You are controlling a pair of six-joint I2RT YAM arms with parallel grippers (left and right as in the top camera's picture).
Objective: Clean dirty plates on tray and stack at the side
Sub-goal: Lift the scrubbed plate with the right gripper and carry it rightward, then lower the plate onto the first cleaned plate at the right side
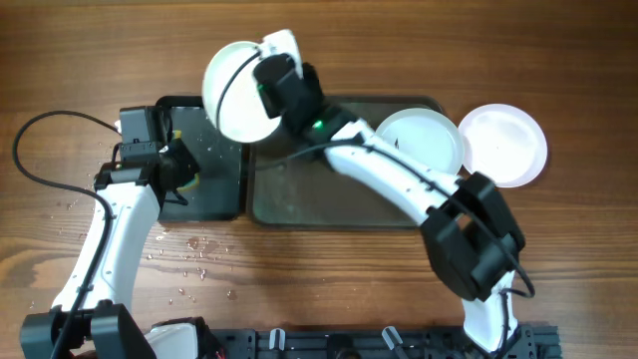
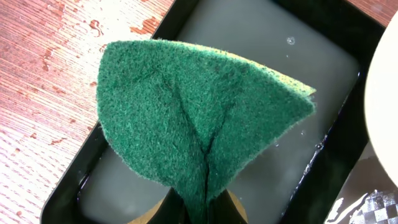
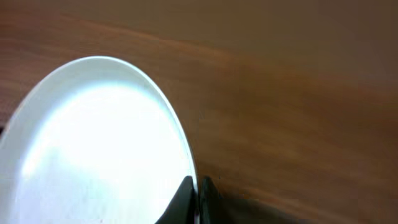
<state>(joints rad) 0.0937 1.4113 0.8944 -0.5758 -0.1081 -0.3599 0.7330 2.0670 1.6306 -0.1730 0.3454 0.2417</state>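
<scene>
While scanning from overhead, found right gripper (image 1: 271, 68) pinching rim of held plate (image 1: 237, 90), fingertips closed tight on the edge in right wrist view. Saw held plate tipped up nearly on edge, raised above seam between black tray (image 1: 214, 207) and grey-green tray (image 1: 329, 204), face toward left arm's side. Judged this as carrying it to the stack after wiping, with drips to land in a tray rather than on table (image 1: 80, 60).

Noted left gripper (image 1: 177, 168) clamped on green sponge (image 2: 199, 118), creased into a fan by the squeeze, hanging over cloudy water (image 2: 261, 37) in black tray. Judged it held low there for wetting and to catch run-off. Marked sponge and held plate as near but apart.

Counted two more plates: tray plate (image 1: 424, 140) flat at right end of grey-green tray, side plate (image 1: 508, 145) flat on table just beside that end. Could not tell whether rims touched or overlapped. Took side plate as start of stack.

Could not make out smudges on any plate — glare on held plate in right wrist view. Logged scattered droplets (image 1: 194, 249) on table near left arm.

Judged step in hand as moving second plate to stack, task roughly a third along. Next move likely to need held plate set down on side plate from an edge-only grip.
</scene>
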